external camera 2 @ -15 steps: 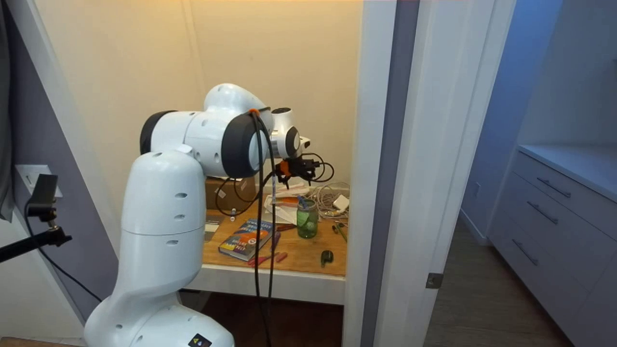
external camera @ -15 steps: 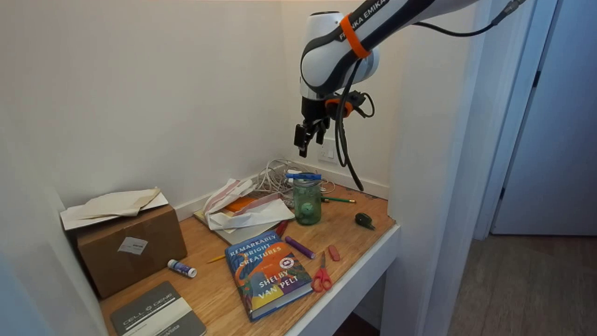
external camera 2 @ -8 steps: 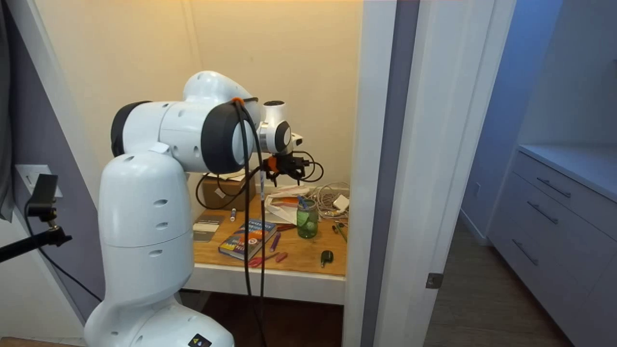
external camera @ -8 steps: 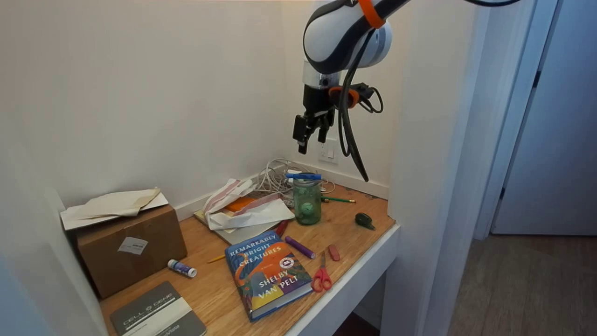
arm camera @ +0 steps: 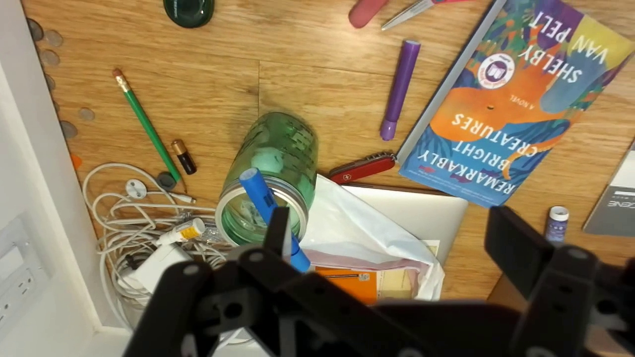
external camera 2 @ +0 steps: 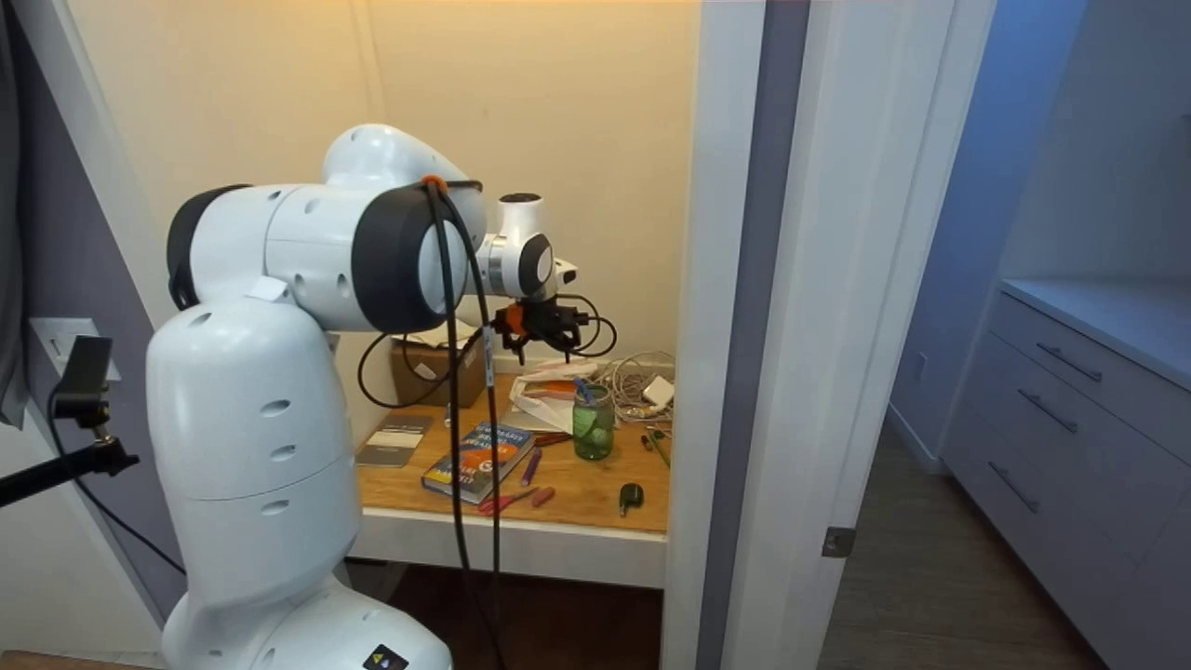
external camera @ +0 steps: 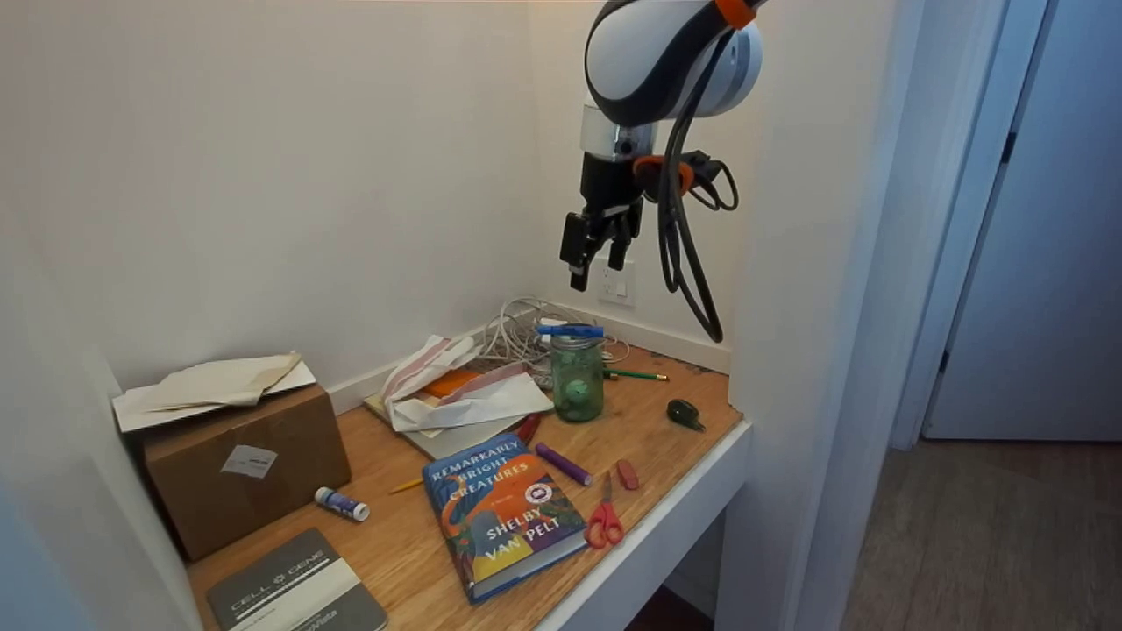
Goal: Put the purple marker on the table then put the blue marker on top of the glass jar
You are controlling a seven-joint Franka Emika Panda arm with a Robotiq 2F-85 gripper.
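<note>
A cardboard box (external camera: 254, 482) stands at the back left corner of the surface (external camera: 653, 438) I work remotely, with a book (external camera: 504, 517) near the white front edge. Just beside that book, the purple marker (external camera: 564, 464) lies on the surface. Farther right, toward the back right corner, the blue marker (external camera: 574, 332) spans the mouth of the upright glass jar (external camera: 577, 390). I have the claw (external camera: 597, 274) high above, its jaws wide apart and holding nothing. A dark green object (external camera: 684, 414) sits near the front right corner.
</note>
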